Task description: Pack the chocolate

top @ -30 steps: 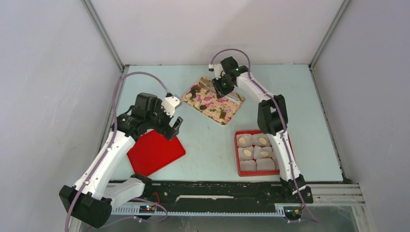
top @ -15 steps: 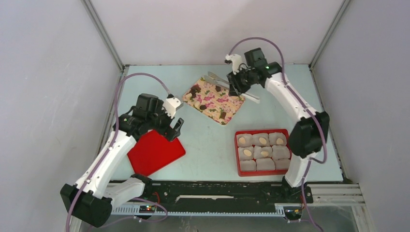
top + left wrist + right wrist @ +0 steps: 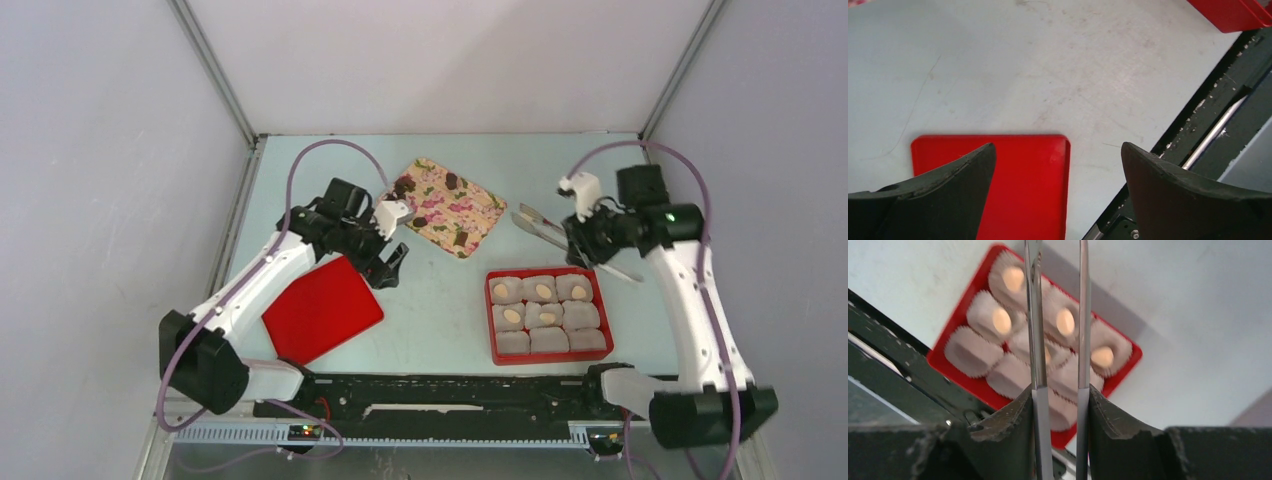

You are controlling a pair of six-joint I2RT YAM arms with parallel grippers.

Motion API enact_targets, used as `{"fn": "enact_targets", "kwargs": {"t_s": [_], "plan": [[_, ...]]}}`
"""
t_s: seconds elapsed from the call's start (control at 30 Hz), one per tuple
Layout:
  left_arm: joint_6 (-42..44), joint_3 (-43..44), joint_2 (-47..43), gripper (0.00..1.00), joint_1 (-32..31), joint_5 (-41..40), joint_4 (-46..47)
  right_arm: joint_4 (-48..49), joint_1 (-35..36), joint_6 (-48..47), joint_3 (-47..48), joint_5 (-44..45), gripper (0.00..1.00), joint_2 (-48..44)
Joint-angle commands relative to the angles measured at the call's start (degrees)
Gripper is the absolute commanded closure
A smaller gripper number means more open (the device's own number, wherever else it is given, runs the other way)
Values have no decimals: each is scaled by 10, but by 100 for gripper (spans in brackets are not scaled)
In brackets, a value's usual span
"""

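Top view first: the floral tray [image 3: 478, 200], flat and rectangular with pink blooms, lies at the back of the pale table [image 3: 440, 290] with dark chocolate lumps [image 3: 452, 181] dotted across it. Front right, the red box [image 3: 489, 320] is packed with crinkled white paper cups [image 3: 548, 341], and five of them each hold a pale chocolate piece [image 3: 543, 290]. The right gripper [image 3: 582, 235] hangs just behind that box, clamped on shiny metal tongs [image 3: 535, 222] (whether the tips carry anything, can't tell). The left gripper [image 3: 388, 262] hovers at the far edge of the smooth red lid [image 3: 322, 315], spread wide with nothing in it. Over to the left wrist: two matte black fingers [image 3: 948, 190] stand well apart, with the lid's rounded corner between them on scuffed tabletop and a black rail [image 3: 1218, 100] to the right. Right wrist, a bit blurry: both fingers pinch the tongs' two slim blades, which cross in front of the box's middle cups, cream ovals showing in the frilled paper
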Motion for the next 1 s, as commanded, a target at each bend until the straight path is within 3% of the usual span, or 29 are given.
{"fn": "enact_targets", "kwargs": {"t_s": [0.0, 0.17, 0.43, 0.97], "plan": [[21, 47, 32, 2, -29, 33, -21, -98, -71, -105, -60, 18, 74, -87], [18, 61, 56, 2, -42, 33, -28, -142, -150, -177, -145, 53, 73, -157], [18, 52, 57, 2, -48, 28, -28, -156, -252, -284, -198, 111, 73, -184], [21, 41, 45, 2, -51, 22, -25, -181, -293, -331, -219, 130, 68, -142]]}}
